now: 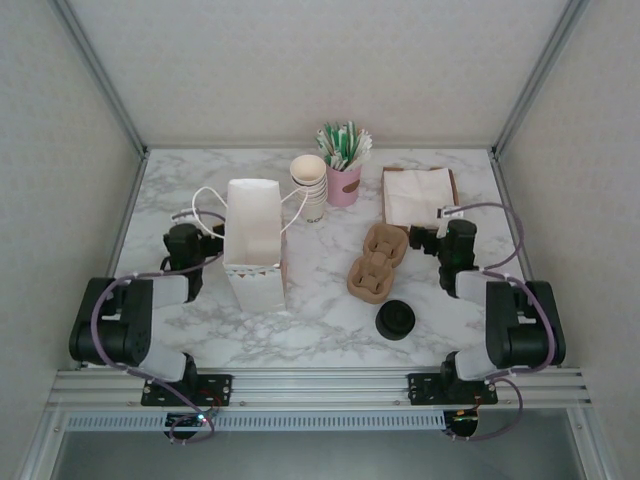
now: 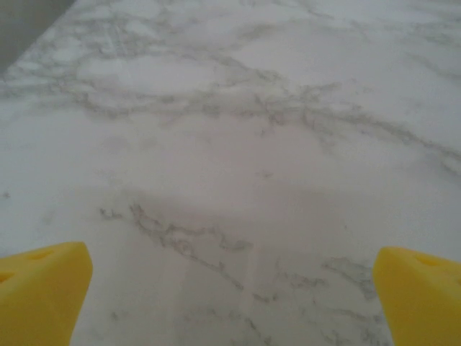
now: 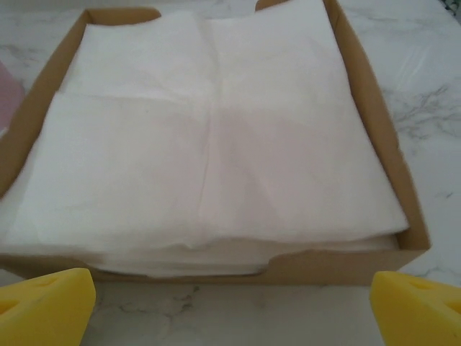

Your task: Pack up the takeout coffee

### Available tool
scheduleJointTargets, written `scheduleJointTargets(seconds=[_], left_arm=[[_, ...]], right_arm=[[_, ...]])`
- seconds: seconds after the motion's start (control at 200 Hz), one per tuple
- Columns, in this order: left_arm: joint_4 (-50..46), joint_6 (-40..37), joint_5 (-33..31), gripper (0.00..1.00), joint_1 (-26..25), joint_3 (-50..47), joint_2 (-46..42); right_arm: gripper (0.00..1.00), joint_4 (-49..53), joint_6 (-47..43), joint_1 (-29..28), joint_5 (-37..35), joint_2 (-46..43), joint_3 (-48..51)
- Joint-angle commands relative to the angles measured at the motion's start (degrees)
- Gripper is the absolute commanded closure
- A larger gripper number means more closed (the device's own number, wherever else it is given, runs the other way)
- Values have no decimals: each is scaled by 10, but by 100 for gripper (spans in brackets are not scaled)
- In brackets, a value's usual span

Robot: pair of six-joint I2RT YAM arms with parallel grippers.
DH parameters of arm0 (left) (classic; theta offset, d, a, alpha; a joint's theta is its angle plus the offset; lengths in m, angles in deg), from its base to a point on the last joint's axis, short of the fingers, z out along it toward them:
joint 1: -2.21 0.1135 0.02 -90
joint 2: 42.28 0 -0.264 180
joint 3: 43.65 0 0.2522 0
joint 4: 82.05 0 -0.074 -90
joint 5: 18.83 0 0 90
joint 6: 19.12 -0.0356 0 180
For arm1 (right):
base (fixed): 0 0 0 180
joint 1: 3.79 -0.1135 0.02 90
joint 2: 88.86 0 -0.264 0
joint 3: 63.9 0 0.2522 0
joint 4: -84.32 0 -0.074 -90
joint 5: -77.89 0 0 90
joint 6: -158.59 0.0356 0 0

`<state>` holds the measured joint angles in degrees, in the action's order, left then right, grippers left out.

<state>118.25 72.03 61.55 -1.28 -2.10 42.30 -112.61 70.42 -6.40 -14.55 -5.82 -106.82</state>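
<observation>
A stack of black cup lids stands on the marble table near the front, right of centre. A brown pulp cup tray (image 1: 375, 262) lies just behind it. A white paper bag (image 1: 253, 245) stands upright left of the tray. My left gripper (image 1: 185, 235) (image 2: 232, 295) hangs open over bare marble beside the bag's left side, nothing between its yellow fingertips (image 2: 43, 288). My right gripper (image 1: 452, 232) (image 3: 230, 306) is open too, its fingertips (image 3: 421, 299) just short of the napkin box's near edge, right of the cup tray.
A cardboard box of white napkins (image 1: 418, 195) (image 3: 216, 137) sits at the back right. A stack of lidless cream paper cups (image 1: 310, 185) and a pink cup of stirrers (image 1: 343, 165) stand at the back centre. Cage posts and walls bound the table (image 1: 320, 330).
</observation>
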Motion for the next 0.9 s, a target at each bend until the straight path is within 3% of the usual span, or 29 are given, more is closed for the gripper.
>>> scheduleJointTargets(seconds=[0.0,0.145,0.305,0.41,0.47,0.506,0.656,0.791,0.896], left_arm=[[-229,24,-70,0,5,110,-67],[-216,45,-94,0,6,63,-170],[-281,152,-168,0,7,26,-337],[-371,277,-196,0,9,25,-425],[-490,391,-235,0,9,47,-466],[-537,421,-243,0,10,58,-486],[-596,402,-134,0,10,102,-568],[-657,368,-50,1,10,176,-596],[-698,351,13,13,10,236,-588]], right_arm=[[1,120,28,-1,-35,-79,-38],[1,219,66,-1,-64,-169,-53],[1,413,166,2,-110,-256,-104],[1,542,288,5,-184,-303,-139],[1,577,303,10,-166,-320,-160],[1,594,305,10,-143,-327,-176],[5,663,318,11,-21,-331,-264],[28,711,343,8,107,-292,-366],[44,711,387,-20,156,-260,-412]])
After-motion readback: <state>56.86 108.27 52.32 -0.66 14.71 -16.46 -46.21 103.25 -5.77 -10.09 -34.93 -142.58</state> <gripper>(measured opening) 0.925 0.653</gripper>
